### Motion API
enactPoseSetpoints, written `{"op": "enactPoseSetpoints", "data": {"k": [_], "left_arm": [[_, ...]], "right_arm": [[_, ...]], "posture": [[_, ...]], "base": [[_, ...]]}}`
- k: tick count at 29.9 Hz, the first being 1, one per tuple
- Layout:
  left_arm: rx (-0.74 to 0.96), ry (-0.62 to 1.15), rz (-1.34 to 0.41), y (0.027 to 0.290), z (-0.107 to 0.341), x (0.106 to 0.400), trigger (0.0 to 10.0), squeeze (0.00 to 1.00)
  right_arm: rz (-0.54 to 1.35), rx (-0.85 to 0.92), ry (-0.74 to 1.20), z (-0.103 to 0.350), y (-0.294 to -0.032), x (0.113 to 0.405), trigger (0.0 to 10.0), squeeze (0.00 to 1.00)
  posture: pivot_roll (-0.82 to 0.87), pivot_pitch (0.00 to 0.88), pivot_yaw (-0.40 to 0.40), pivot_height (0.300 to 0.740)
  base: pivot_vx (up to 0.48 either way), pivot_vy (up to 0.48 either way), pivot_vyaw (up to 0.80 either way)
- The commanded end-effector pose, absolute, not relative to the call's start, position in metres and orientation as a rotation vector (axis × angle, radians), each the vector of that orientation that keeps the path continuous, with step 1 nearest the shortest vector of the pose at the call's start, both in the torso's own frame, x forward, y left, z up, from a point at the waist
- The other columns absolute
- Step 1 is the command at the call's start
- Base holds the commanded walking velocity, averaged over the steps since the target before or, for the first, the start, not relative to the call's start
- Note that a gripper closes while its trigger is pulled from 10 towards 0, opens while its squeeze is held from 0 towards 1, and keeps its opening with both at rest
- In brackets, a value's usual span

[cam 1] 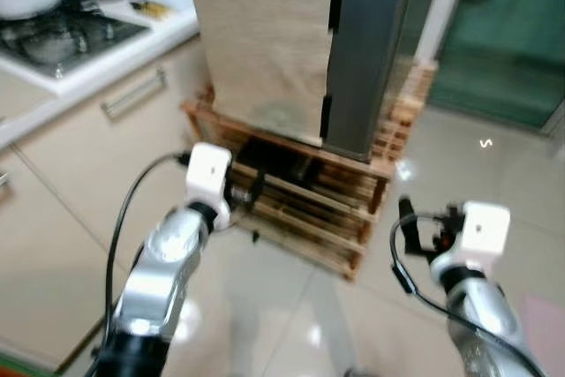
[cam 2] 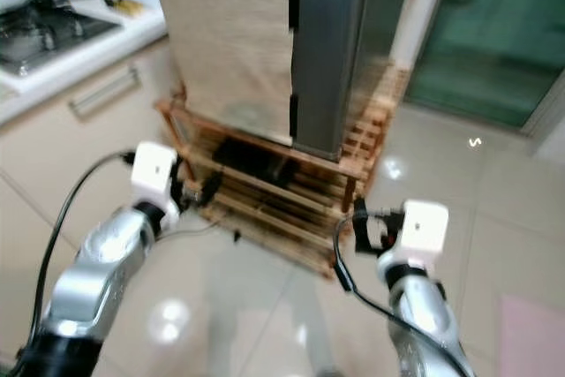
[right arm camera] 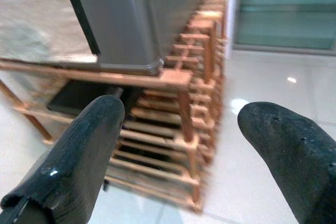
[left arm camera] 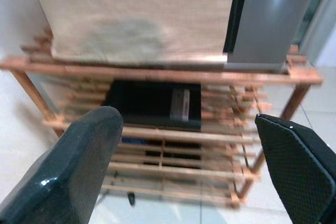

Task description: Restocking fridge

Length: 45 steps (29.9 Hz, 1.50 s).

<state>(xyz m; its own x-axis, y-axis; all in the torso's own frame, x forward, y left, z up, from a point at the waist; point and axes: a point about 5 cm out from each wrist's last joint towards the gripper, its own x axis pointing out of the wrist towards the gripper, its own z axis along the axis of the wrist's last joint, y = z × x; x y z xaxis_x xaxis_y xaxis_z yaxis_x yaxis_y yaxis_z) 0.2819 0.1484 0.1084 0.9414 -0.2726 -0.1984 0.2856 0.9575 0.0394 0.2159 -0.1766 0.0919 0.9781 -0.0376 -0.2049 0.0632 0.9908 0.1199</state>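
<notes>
A grey fridge [cam 1: 366, 50] stands shut on a low wooden slatted rack [cam 1: 344, 209], its side draped with a beige cloth [cam 1: 260, 33]. A black flat box [left arm camera: 152, 103] lies on the rack's upper shelf under the fridge. My left gripper [cam 1: 252, 187] is held out low in front of the rack, at its left part, open and holding nothing; its fingers [left arm camera: 79, 161] stand wide apart. My right gripper [cam 1: 410, 222] hovers near the rack's right corner, open too, with nothing between its fingers [right arm camera: 84, 156].
A kitchen counter with a gas stove [cam 1: 62, 37] and a drawer handle [cam 1: 132, 93] runs along the left. A green glass door [cam 1: 512, 33] is at the back right. Glossy tile floor [cam 1: 291, 306] lies before the rack, and a pink mat [cam 1: 543, 324] at the right edge.
</notes>
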Motion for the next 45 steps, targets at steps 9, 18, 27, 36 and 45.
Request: {"op": "enactPoseSetpoints", "data": {"k": [9,18,27,36,45], "left_arm": [[0.075,0.110,-0.220,0.158,0.130,0.277,10.0,0.00],[0.091,0.098,-0.221,0.157,0.137,0.280,10.0,0.00],[0.118,0.070,-0.234,0.158,0.147,0.286,10.0,0.00],[0.133,0.025,-0.264,0.151,0.160,0.296,10.0,0.00],[0.134,0.002,-0.260,0.155,0.169,0.295,10.0,0.00]], "right_arm": [[-0.020,0.121,0.203,0.098,-0.173,0.220,10.0,0.00],[-0.022,0.129,0.187,0.100,-0.173,0.225,10.0,0.00],[-0.018,0.143,0.149,0.108,-0.166,0.231,10.0,0.00],[-0.016,0.138,0.087,0.122,-0.166,0.240,10.0,0.00],[0.041,0.087,-0.003,0.143,-0.159,0.249,10.0,0.00]], "posture": [[0.01,0.068,0.000,0.740],[0.03,0.069,0.013,0.740],[0.04,0.060,0.034,0.740],[0.04,0.049,0.051,0.740],[0.05,0.044,0.059,0.740]], "base": [[0.000,0.397,-0.80],[0.000,0.401,-0.80],[0.000,0.400,-0.80],[0.000,0.400,-0.80],[0.000,0.402,-0.54]]}}
